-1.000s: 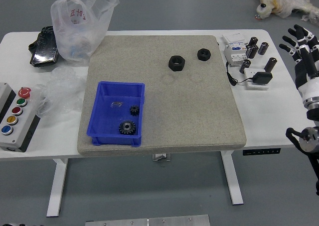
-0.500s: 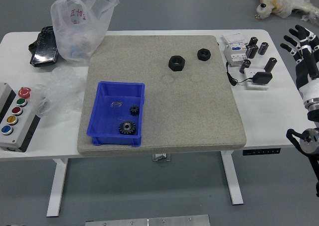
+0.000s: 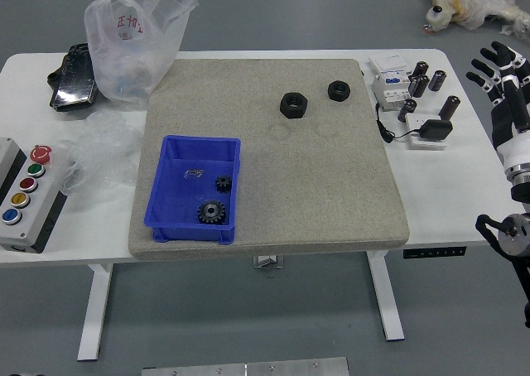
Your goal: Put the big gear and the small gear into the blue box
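Note:
At the right edge my right hand (image 3: 500, 74) is raised beyond the table's right side, its fingers spread and holding nothing. The blue box (image 3: 194, 142) stands on the left part of the beige mat. Inside it, the big gear (image 3: 212, 212) lies near the front right and the small gear (image 3: 224, 183) just behind it, apart from it. A few small metal pieces (image 3: 194, 173) lie in the box too. My left hand is out of view.
Two black nuts (image 3: 293, 105) lie at the mat's back. Black cylinders and white devices (image 3: 392, 90) stand on the right. Left are a button panel (image 3: 31, 194), plastic bags (image 3: 137, 49) and a black packet (image 3: 74, 78).
Over the last second my right hand has shifted very slightly to the right. The gears and the box have stayed where they were.

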Robot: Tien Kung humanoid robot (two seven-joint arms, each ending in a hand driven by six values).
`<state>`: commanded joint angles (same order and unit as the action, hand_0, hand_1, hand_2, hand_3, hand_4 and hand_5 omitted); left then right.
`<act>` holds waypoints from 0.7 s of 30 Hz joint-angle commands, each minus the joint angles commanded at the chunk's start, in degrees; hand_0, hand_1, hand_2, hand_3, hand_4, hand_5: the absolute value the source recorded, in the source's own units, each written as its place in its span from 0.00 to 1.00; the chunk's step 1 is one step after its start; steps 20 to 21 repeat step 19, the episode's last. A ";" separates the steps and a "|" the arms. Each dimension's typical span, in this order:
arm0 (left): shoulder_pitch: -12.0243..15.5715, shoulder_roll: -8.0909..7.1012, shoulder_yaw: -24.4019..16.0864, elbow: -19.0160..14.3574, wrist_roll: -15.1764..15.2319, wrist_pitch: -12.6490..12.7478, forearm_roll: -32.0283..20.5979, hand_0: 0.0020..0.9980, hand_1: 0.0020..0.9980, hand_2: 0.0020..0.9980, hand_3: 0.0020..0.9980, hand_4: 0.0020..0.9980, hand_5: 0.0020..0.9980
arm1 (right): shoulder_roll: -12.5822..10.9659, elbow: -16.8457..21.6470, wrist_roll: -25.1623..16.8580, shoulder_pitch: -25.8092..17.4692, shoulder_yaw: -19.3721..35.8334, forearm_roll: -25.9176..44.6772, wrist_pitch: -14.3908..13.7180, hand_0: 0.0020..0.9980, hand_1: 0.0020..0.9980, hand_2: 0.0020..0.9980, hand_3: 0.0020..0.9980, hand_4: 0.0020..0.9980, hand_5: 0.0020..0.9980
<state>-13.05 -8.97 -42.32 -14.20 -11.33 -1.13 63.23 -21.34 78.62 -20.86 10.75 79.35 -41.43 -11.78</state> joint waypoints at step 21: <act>0.09 0.00 -0.34 0.02 -0.12 0.04 0.24 0.71 0.48 0.52 0.71 0.72 0.52 | -0.09 0.13 -0.16 -0.05 0.12 0.08 0.05 0.68 0.69 0.71 0.68 0.80 0.55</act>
